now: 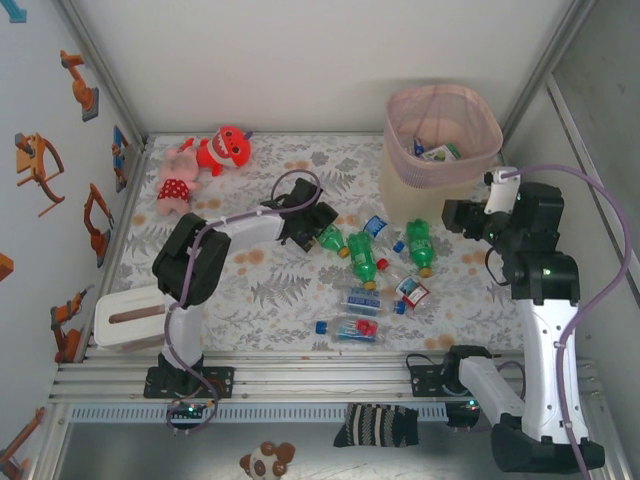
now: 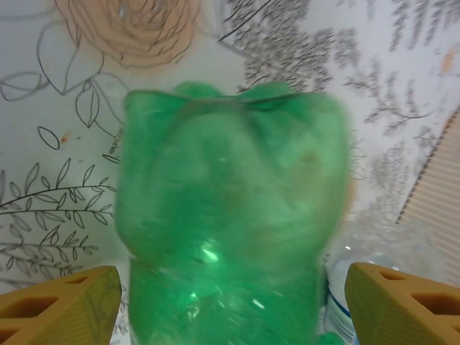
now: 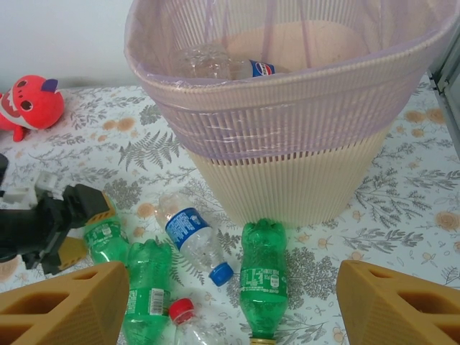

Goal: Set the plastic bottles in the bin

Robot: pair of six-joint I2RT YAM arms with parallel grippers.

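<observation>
the left gripper [image 2: 231, 276] stood spread around a green bottle [image 2: 230, 215] lying on the floral table [image 1: 270, 292]; the right gripper [image 3: 231, 272] hung spread, empty, near the bin [image 3: 287, 115], other bottles [image 1: 362, 327] scattered alongside.

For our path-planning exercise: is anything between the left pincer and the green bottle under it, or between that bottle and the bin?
Nothing visible separates the left pincer from the green bottle, which lies between its open fingers. Toward the bin, a clear blue-labelled bottle lies flat in between; a lifted carry would likely pass over it.
</observation>
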